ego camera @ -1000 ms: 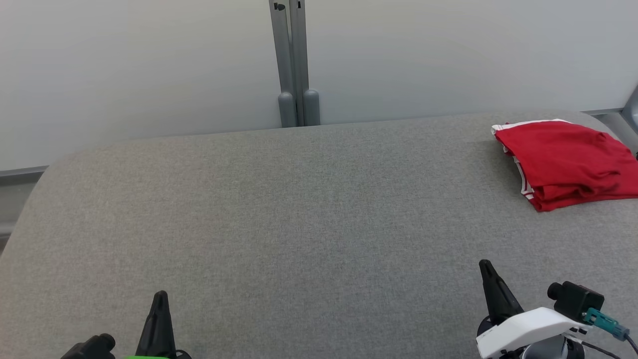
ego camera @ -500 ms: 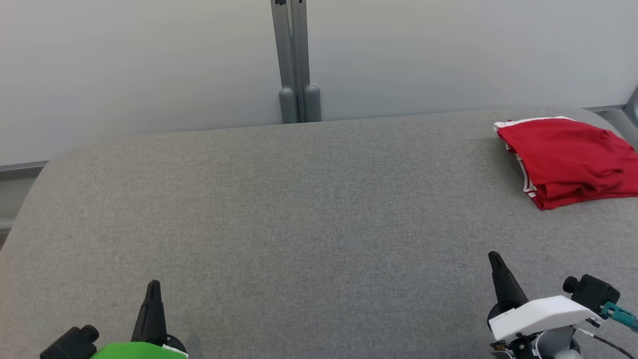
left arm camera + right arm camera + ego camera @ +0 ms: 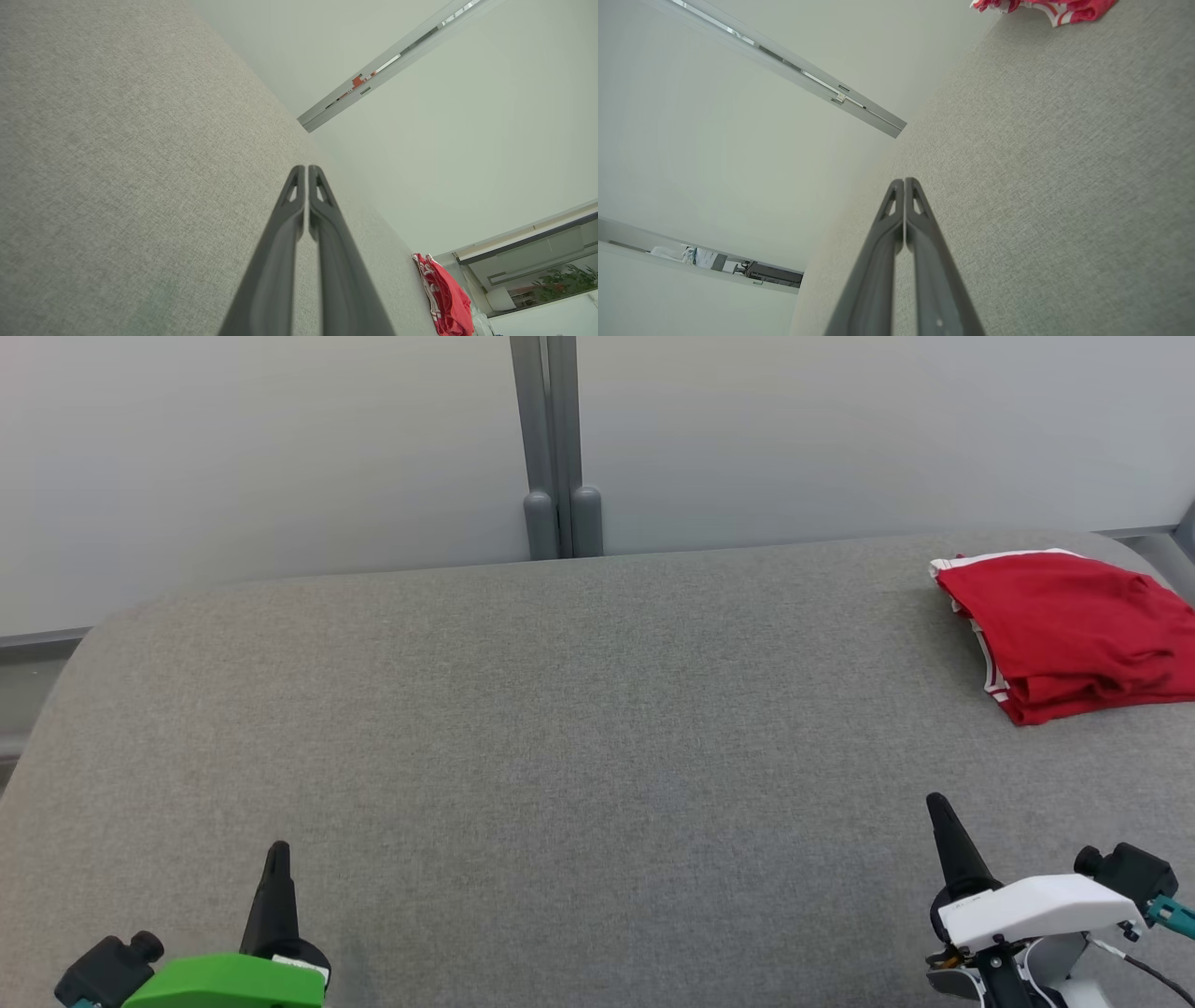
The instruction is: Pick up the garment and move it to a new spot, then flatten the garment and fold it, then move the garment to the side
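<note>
You're looking at the red garment [image 3: 1074,635] lying folded at the far right of the grey fabric surface [image 3: 560,737], close to its back edge, with its right side running off the edge of the head view. White striped trim is showing along its left side and at the back left corner. The left gripper [image 3: 278,849] is sitting at the lower left under a green cover [image 3: 224,982], its fingers pressing together into one dark point aimed up the view. The right gripper [image 3: 936,800] is sitting at the lower right under a white cover [image 3: 1027,907], and its fingers are pinching tight in the same way, tip to tip. Both are holding only each other. The right gripper is the nearer one to the garment but is keeping well apart from it: the garment is lying ahead of it and a little to its right, with bare grey fabric running between them. The left gripper is sitting across almost the whole width of the surface from it. In the left wrist view the garment is showing small at the lower right, beyond and to the right of the closed fingers. In the right wrist view it is peeking in at the top right, cut by the frame edge, far past the fingertips. You can't tell from these views whether either tip is touching the fabric below. A grey post [image 3: 551,448] is standing against the pale wall [image 3: 233,457] behind the surface.
</note>
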Controlling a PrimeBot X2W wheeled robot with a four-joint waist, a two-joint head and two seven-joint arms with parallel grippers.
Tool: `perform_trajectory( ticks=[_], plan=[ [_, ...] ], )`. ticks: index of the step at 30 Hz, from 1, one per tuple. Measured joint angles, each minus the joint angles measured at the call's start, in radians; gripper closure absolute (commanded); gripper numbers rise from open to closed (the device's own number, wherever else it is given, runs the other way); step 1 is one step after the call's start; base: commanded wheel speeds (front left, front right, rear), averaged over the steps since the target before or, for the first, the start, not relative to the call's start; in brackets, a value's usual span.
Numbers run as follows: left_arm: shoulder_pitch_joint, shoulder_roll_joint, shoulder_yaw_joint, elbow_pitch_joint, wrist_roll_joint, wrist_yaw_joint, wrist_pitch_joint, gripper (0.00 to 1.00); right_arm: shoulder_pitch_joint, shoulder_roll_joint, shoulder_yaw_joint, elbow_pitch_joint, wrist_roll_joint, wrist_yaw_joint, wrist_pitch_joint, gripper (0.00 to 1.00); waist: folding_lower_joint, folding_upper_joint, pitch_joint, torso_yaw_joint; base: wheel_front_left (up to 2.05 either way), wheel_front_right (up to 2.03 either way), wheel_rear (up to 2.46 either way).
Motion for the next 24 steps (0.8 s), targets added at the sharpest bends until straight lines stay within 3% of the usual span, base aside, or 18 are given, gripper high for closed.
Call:
perform_trajectory(
  ticks=[24],
  plan=[
    [-0.063, 0.002, 0.035, 0.025, -0.253, -0.023, 0.062, 1.00, -0.033, 0.009, -0.056, 0.000, 0.233, 0.000, 0.063, 1.00, 0.0000, 0.0000, 0.020, 0.006, 0.00, 0.00, 0.00]
  ],
)
